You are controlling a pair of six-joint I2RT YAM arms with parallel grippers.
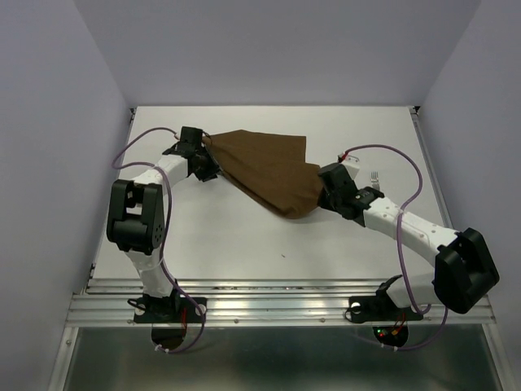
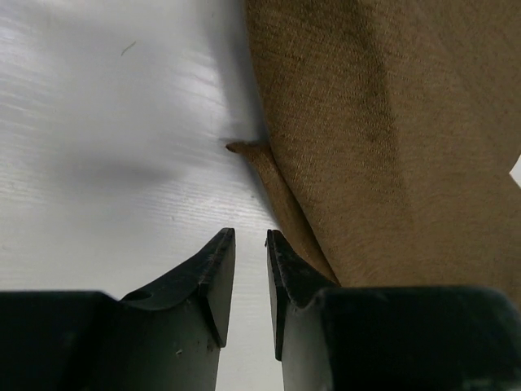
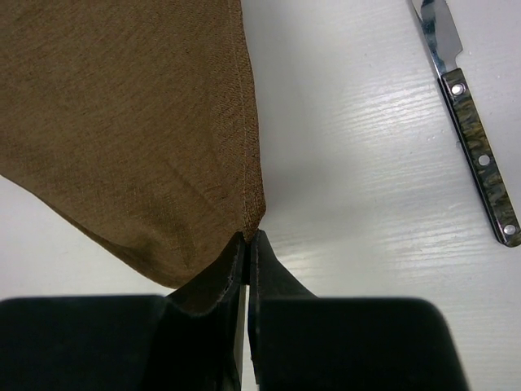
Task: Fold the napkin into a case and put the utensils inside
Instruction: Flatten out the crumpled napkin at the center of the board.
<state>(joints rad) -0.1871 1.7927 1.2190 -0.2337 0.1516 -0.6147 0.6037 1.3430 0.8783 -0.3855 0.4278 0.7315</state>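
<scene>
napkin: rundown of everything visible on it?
The napkin is dark brown woven cloth, thin and soft, with a stitched hem along one edge. It lies doubled over in a rough triangle on the far middle of the table, a lower layer peeking out at its left edge. The right gripper is shut on one corner. The left gripper sits at the left edge, jaws slightly apart with no cloth between them.

White arm links [image 1: 407,224], black joints [image 1: 134,216], purple cables [image 1: 398,244], seemingly black gripper fingers [image 2: 203,285]
</scene>
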